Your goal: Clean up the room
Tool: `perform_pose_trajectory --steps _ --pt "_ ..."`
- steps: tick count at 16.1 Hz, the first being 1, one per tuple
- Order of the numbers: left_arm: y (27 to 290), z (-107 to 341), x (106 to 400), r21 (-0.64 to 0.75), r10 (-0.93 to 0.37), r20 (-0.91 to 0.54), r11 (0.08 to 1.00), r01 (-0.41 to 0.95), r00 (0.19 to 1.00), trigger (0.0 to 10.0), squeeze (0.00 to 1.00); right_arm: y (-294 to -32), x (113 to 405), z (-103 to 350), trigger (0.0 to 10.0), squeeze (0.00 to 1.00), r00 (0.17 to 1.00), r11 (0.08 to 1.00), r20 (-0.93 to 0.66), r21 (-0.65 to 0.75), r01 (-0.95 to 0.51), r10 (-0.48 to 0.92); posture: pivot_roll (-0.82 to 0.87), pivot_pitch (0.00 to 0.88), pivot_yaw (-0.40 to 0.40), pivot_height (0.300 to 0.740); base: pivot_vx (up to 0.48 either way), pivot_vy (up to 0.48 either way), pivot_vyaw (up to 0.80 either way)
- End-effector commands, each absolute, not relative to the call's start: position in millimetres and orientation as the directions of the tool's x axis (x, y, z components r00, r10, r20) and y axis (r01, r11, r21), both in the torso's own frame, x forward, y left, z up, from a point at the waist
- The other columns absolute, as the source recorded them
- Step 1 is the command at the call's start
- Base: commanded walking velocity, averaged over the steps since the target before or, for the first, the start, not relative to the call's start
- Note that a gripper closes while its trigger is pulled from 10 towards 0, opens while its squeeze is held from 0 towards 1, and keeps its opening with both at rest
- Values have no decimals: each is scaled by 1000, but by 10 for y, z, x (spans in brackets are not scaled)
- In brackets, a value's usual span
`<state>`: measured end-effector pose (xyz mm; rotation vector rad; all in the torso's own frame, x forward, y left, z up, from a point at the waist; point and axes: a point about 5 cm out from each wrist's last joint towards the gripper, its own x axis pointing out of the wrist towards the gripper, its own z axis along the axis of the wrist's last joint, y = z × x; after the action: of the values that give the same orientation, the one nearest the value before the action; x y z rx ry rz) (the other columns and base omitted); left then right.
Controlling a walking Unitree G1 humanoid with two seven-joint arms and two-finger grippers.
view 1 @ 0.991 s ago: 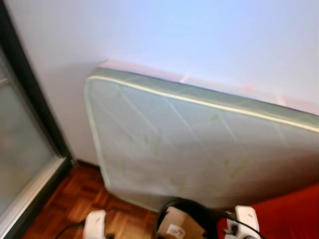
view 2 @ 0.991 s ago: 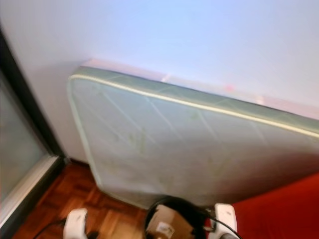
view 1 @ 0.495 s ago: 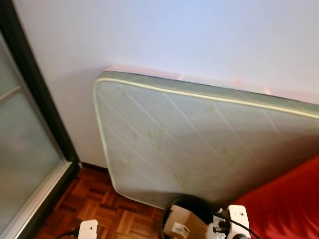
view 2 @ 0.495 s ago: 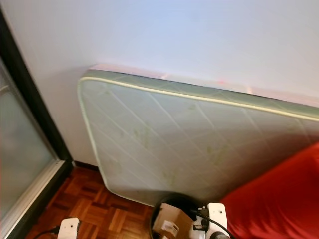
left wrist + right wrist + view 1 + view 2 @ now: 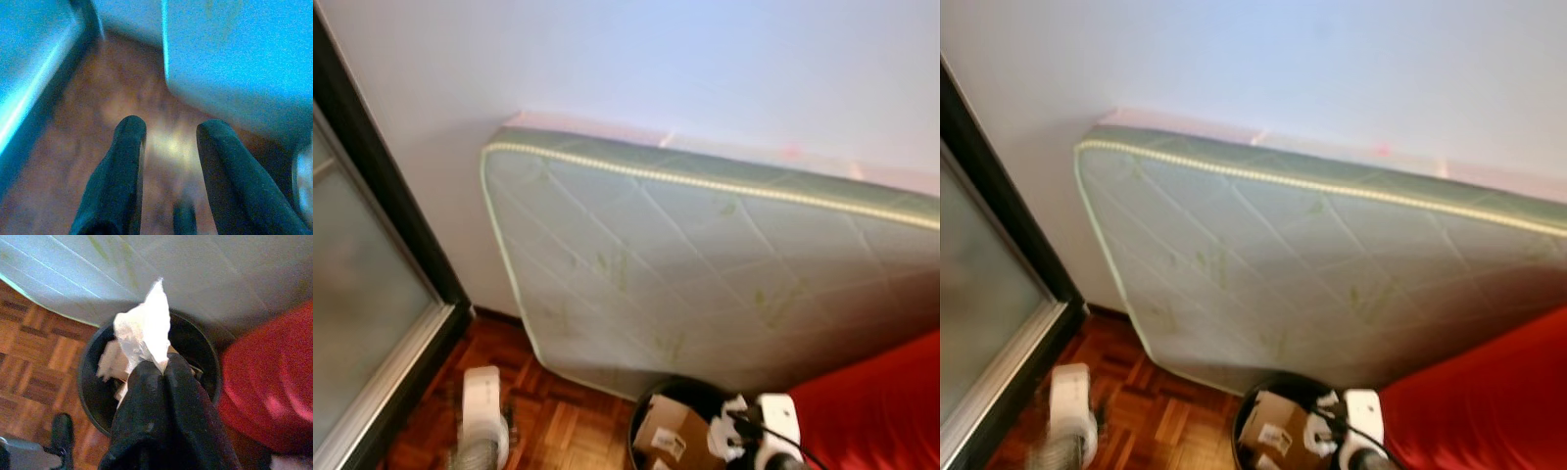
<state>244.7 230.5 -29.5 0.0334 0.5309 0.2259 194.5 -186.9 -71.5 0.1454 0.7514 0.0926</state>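
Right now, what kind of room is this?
Likely a bedroom or spare room in a home: a mattress leans on its edge against the wall, a red cushion lies beside it, and a black bin stands on parquet floor.

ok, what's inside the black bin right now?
The black bin holds a cardboard box with a label and some pale crumpled paper. The right gripper, jaws shut on a white tissue, hangs over it and hides the bottom.

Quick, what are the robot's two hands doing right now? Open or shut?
Left hand: open, holding nothing, above the wood floor.
Right hand: shut on a crumpled white tissue, above the black bin.
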Motion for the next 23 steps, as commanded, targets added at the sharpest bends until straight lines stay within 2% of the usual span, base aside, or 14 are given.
perform_pose_trajectory --steps 1,7,8,9,15,21,23 --pt "2289 -252 2447 61 221 -435 974 -217 873 10000 0 -1907 1906 -714 10000 0 747 983 -652 182 -14 131 -16 0 -49 740 0 0 0" --pt "2291 -251 2351 48 249 -372 967 -249 894 10000 0 -1940 1882 -705 10000 0 777 982 -622 189 24 101 -9 0 -57 740 0 0 0" --pt "2294 -253 2333 48 251 -366 967 -251 896 10000 0 -1933 1879 -705 10000 0 777 980 -619 197 16 112 -15 0 -59 740 0 0 0" --pt "2290 -256 2312 48 252 -357 966 -252 899 10000 0 -1916 1888 -697 10000 0 768 984 -622 170 -60 154 -6 0 -69 740 0 0 0" --pt "2301 -270 2222 38 277 -333 959 -281 901 10000 0 -1925 1911 -661 10000 0 799 980 -579 189 -61 161 -9 0 -70 740 0 0 0" --pt "2273 -182 2380 28 258 -311 965 -262 915 10000 0 -1907 2006 -611 10000 0 827 973 -543 229 -20 145 2 0 -60 740 0 0 0" --pt "2265 -107 2498 29 237 -292 970 -239 926 10000 0 -1838 2195 -489 10000 0 865 972 -473 226 -67 170 8 0 -51 740 0 0 0"
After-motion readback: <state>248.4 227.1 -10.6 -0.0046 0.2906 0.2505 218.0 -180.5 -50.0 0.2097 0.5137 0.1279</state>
